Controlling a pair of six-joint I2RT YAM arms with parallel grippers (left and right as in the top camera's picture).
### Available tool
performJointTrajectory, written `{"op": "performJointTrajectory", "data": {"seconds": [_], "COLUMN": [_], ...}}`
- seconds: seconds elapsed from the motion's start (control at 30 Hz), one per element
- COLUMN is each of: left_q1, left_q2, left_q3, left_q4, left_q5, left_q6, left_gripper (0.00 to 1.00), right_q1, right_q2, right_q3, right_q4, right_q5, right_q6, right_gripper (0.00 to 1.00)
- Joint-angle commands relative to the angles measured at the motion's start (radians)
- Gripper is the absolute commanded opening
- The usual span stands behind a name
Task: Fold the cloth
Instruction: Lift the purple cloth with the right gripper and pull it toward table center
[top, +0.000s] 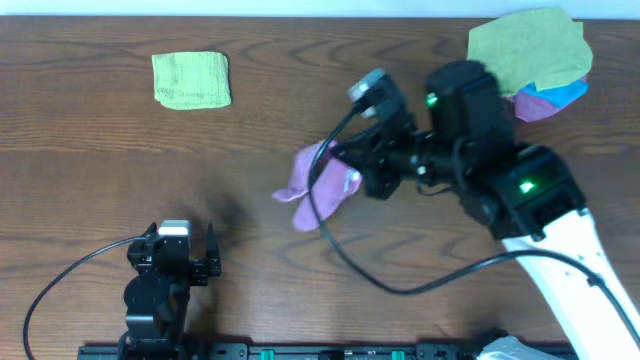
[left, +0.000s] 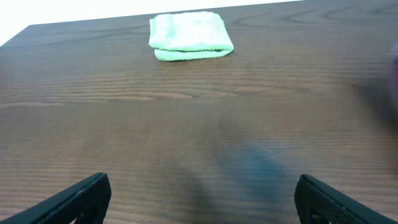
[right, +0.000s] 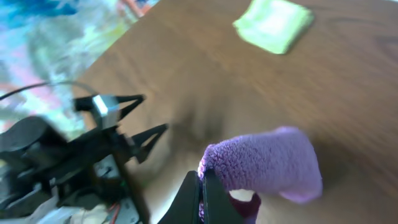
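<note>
Bare worktop (top: 90, 170) lies open left and centre; a folded lime-green cloth (top: 191, 80) sits near the far edge, a heap of cloths (top: 527, 50) at the far right corner. The cloth (top: 318, 182) hangs bunched mid-worktop, pinched in the right jaws, closed on its edge. The left jaws stand wide near the front edge, well apart.

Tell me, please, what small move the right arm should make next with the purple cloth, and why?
Probably lower the cloth onto the table and spread it flat: the right gripper pinches it in a bunch, and the left gripper sits open, well apart.
</note>
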Motion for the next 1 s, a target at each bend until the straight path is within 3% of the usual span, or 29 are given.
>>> {"op": "performJointTrajectory", "data": {"seconds": [0.0, 0.23, 0.43, 0.63, 0.7, 0.73, 0.77, 0.87, 0.97], "left_q1": [0.003, 0.003, 0.003, 0.003, 0.003, 0.003, 0.003, 0.003, 0.003], "left_q2": [-0.006, -0.006, -0.006, -0.006, -0.006, -0.006, -0.006, -0.006, -0.006], "left_q3": [-0.019, -0.019, -0.019, -0.019, -0.019, -0.019, -0.019, -0.019, -0.019], "left_q4": [-0.003, -0.003, -0.003, -0.003, -0.003, -0.003, -0.003, -0.003, -0.003], "left_q5": [-0.009, -0.009, -0.009, -0.009, -0.009, -0.009, -0.009, -0.009, -0.009], "left_q6": [0.014, 0.014, 0.014, 0.014, 0.014, 0.014, 0.014, 0.014, 0.014], "left_gripper": [0.96, 0.95, 0.96, 0.95, 0.95, 0.95, 0.95, 0.95, 0.96], "right_q1": [0.051, 0.006, -0.166, -0.39, -0.436, -0.453, -0.465, -0.47, -0.46], "right_q2": [0.026, 0.141, 0.265, 0.374, 0.407, 0.421, 0.429, 0.43, 0.42], "right_q3": [0.013, 0.006, 0.003, 0.003, 0.003, 0.003, 0.003, 0.003, 0.003], "right_q4": [0.011, -0.004, 0.027, 0.211, 0.267, 0.29, 0.304, 0.309, 0.289], "right_q5": [-0.021, -0.001, 0.248, 0.407, 0.441, 0.44, 0.439, 0.439, 0.438], "right_q6": [0.019, -0.051, -0.117, -0.138, -0.138, -0.138, -0.138, -0.13, -0.062], "right_gripper": [0.01, 0.01, 0.01, 0.02, 0.25, 0.58, 0.7, 0.87, 0.88]}}
